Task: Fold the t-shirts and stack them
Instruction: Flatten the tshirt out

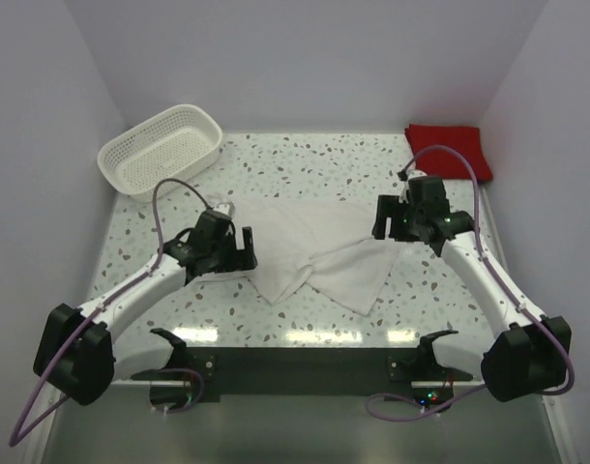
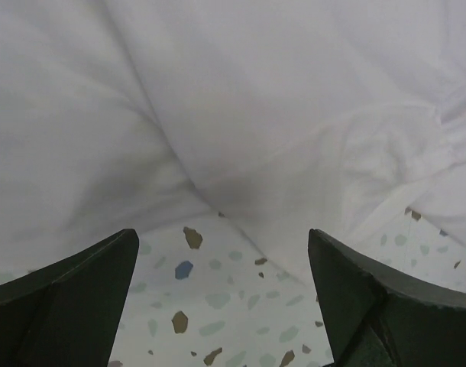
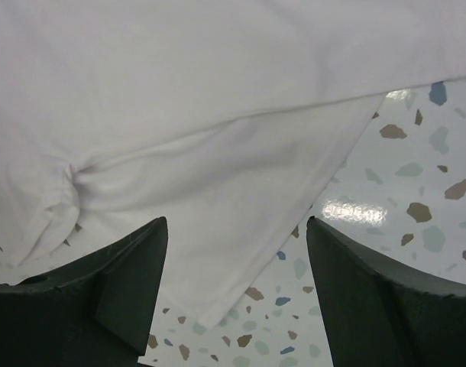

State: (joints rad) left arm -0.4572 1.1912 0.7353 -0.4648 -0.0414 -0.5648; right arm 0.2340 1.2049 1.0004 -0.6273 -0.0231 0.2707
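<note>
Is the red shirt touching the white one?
Apart. The top view shows the red shirt in the far right corner, with bare speckled table between it and the white shirt at the centre.

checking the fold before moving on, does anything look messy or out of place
The white t-shirt lies rumpled and lopsided at centre, its flaps splayed unevenly, not a neat fold. Nothing else looks odd.

Counts: 2 t-shirts, i.e. 1 white t-shirt (image 1: 314,256) and 1 red t-shirt (image 1: 448,150). 1 white lattice basket (image 1: 116,155). 1 speckled table (image 1: 305,159). 2 arms: left arm (image 1: 140,290), right arm (image 1: 488,275). 2 grippers: left gripper (image 2: 221,237), right gripper (image 3: 237,225), 2 fingers each.
</note>
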